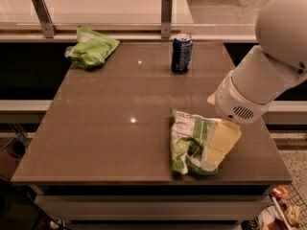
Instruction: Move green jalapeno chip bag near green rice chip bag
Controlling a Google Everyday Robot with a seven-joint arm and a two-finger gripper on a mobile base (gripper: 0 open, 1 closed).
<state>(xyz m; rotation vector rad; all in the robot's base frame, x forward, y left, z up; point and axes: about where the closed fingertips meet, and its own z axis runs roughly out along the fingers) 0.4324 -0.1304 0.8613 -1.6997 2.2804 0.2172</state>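
Angling down from the right, the pale yellow gripper (212, 156) overlaps the right edge of the wrinkly green-and-white jalapeno chip bag (188, 140), which lies near the front right of the brown table (110, 128). Whether it grasps the bag, I cannot tell. The crumpled lime-green rice chip bag (91, 47) sits well apart at the far left corner, and a blue soda can (182, 54) stands near the far edge.

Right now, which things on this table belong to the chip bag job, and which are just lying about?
Job:
- jalapeno bag, front right of the table
- rice bag, back left corner
- gripper, down over the jalapeno bag's right edge

Lying about:
- can, upright at the back, right of centre
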